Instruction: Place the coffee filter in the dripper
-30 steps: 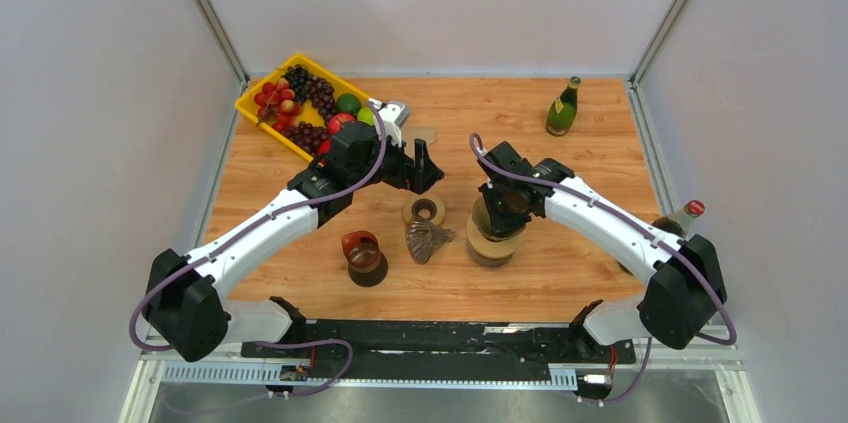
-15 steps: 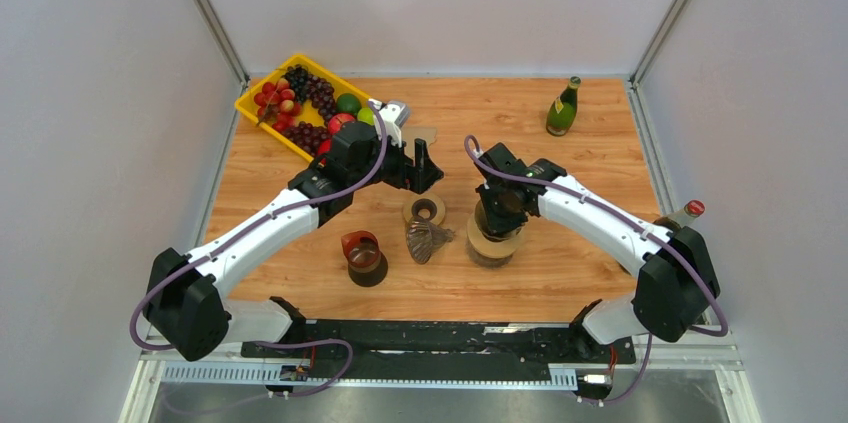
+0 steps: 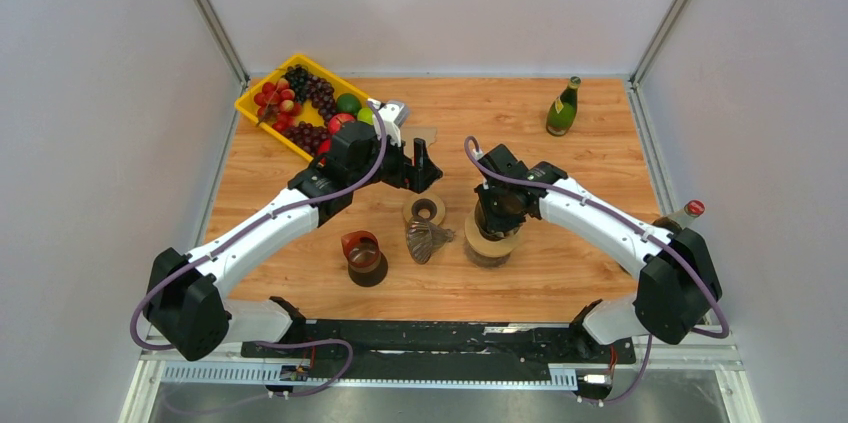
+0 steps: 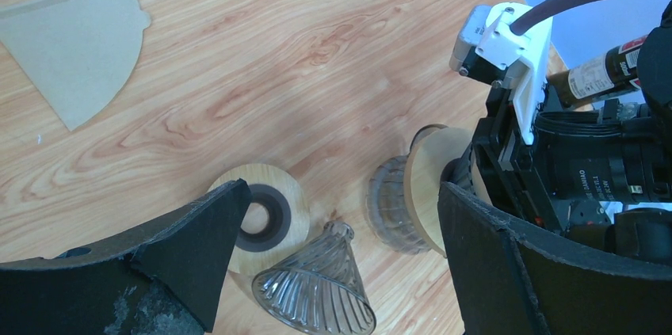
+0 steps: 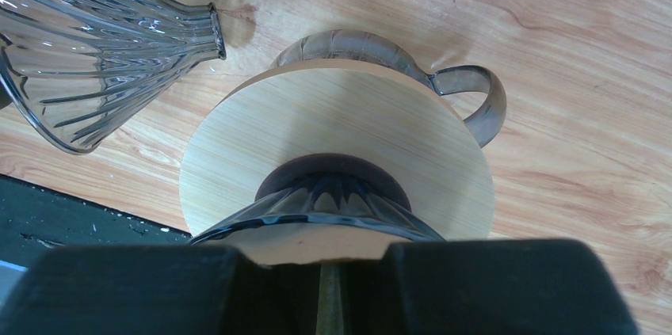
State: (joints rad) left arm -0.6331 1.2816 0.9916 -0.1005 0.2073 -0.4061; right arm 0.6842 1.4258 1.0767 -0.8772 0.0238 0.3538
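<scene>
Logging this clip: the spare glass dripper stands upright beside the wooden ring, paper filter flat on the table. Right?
No. The spare glass dripper lies on its side beside the wooden ring, as the left wrist view shows; the paper filter is flat on the table.

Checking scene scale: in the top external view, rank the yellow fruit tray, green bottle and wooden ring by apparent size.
Yellow fruit tray: clearly largest.
Green bottle and wooden ring: too alike to rank.

Left pincer (image 4: 345,196) gapes wide; right pincer (image 5: 330,287) pinched.
</scene>
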